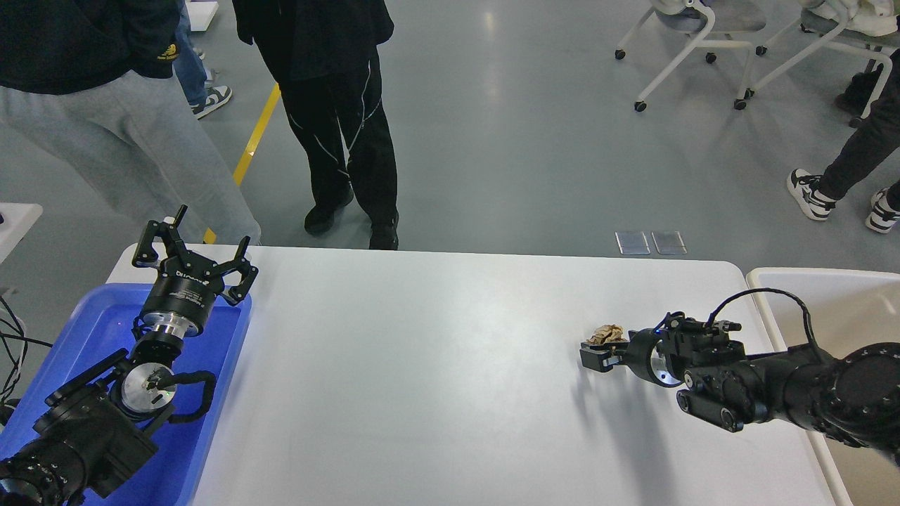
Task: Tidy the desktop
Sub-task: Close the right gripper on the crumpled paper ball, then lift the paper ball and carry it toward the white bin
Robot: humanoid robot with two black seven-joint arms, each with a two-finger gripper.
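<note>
The white desktop (436, 365) fills the middle of the head view. A small crumpled brown paper ball (606, 333) is at its right side, sticking up from my right gripper (596, 351). That gripper looks shut on the ball and holds it a little above the surface, casting a shadow below. My left gripper (193, 251) is open and empty, raised over the far end of the blue tray (84, 330) at the left edge.
A white-rimmed beige bin (808, 274) stands just off the desktop's right end, partly hidden by my right arm. Two people (330, 112) stand close to the far left edge. Wheeled chairs (703, 42) are far back right.
</note>
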